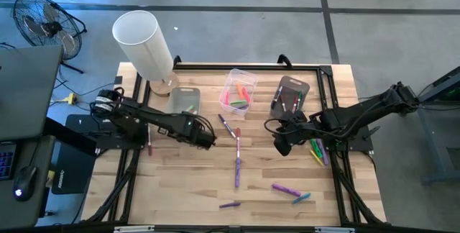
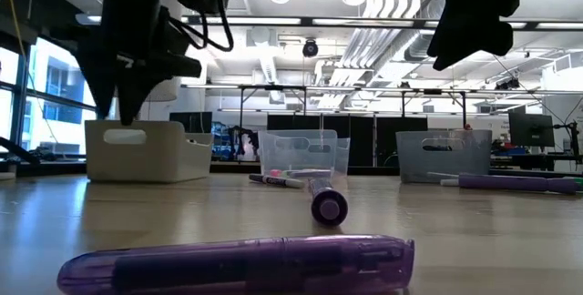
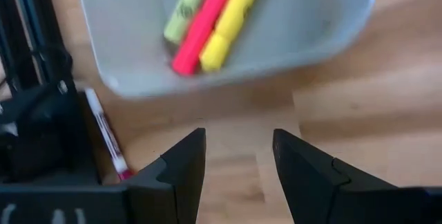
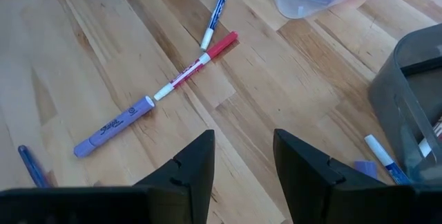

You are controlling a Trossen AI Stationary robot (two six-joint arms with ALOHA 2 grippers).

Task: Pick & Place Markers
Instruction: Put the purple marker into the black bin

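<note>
Markers lie scattered on the wooden table: a red one [image 1: 236, 138], a blue-capped one [image 1: 226, 125], a purple one [image 1: 237, 172], and more near the near edge [image 1: 285, 188]. The right wrist view shows the purple [image 4: 114, 127], red [image 4: 197, 65] and blue [image 4: 217, 10] ones lying flat. My left gripper [image 1: 205, 138] [image 3: 238, 137] is open above bare wood near the pale bin [image 3: 228, 58], which holds yellow, pink and green markers [image 3: 207, 16]. My right gripper [image 1: 282, 145] [image 4: 244, 141] is open and empty, hovering in front of the dark bin [image 1: 290, 96].
A clear bin [image 1: 238, 91] with pink, green and orange markers stands between the pale bin [image 1: 185, 100] and the dark bin. A white cylinder [image 1: 144, 46] stands at the far left corner. A red marker [image 3: 103, 134] lies by the black frame. More markers [image 1: 318, 150] lie under the right arm.
</note>
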